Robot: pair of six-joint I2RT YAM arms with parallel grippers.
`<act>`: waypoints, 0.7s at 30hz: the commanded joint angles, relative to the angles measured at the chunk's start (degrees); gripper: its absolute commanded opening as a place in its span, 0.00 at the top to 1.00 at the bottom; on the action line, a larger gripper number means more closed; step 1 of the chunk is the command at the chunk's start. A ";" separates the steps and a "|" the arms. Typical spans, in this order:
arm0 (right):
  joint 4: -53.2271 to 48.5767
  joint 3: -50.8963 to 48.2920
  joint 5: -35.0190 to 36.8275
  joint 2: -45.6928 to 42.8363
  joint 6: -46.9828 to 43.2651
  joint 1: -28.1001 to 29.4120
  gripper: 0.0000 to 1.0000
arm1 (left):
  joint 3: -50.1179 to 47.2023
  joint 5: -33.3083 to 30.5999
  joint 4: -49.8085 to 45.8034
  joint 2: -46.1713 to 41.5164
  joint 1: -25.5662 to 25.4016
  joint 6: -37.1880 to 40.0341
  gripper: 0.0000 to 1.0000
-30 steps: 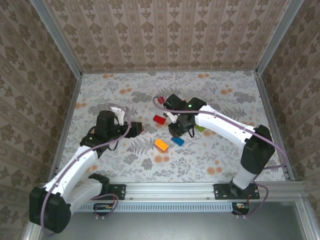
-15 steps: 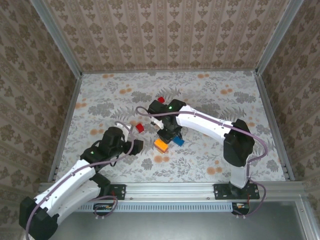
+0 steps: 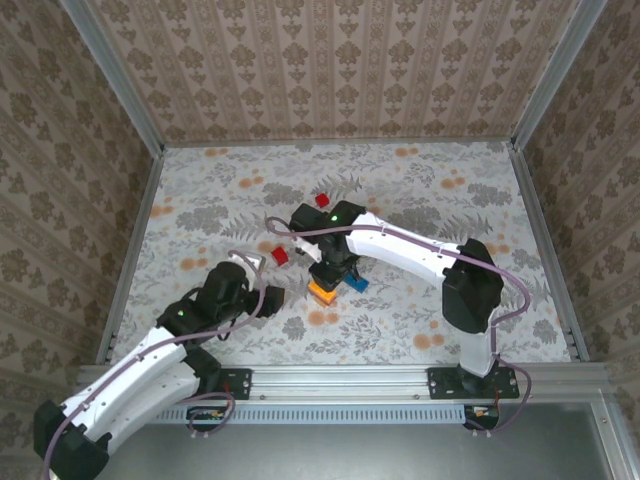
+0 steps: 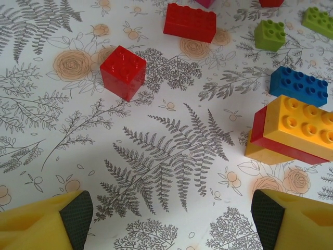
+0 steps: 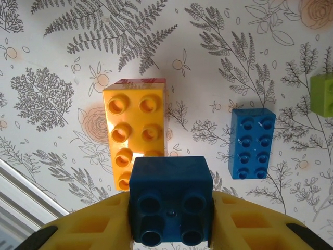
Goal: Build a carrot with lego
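In the right wrist view my right gripper [image 5: 170, 221] is shut on a dark blue two-by-two lego brick [image 5: 170, 200], held just above one end of an orange-topped stack [image 5: 136, 130] with a red layer under it. From above, the right gripper [image 3: 335, 268] hangs over that stack [image 3: 322, 292]. My left gripper [image 4: 171, 219] is open with only bare table between its fingertips [image 4: 77, 214]. The stack [image 4: 291, 130] lies ahead of it to the right, and a small red cube [image 4: 122, 72] ahead to the left.
A long blue brick [image 5: 252, 143] lies right of the stack, with a green brick [image 5: 322, 94] beyond it. A long red brick [image 4: 190, 22] and a green brick [image 4: 270, 35] lie farther out. Another red brick [image 3: 322, 200] sits behind the right arm. Patterned walls enclose the table.
My left gripper has drawn back toward the near edge, away from the small red cube. My right gripper has moved left and nearer with the dark blue brick, ending over the orange stack.
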 commanded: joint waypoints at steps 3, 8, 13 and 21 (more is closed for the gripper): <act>-2.01 1.98 -1.92 1.75 -0.39 0.83 0.64 | -0.81 -0.87 -1.25 0.08 -0.81 -1.34 0.16; -1.58 2.36 -2.45 2.80 -0.06 1.36 0.64 | -0.52 -0.86 -1.10 1.56 -0.76 -1.28 0.16; -1.29 2.33 -2.64 3.40 0.19 1.67 0.64 | -0.38 -0.31 -0.85 2.39 -0.90 -1.09 0.16; -1.22 2.70 -2.63 4.14 0.38 1.76 0.64 | -0.49 0.12 -0.51 2.41 -0.87 -0.98 0.16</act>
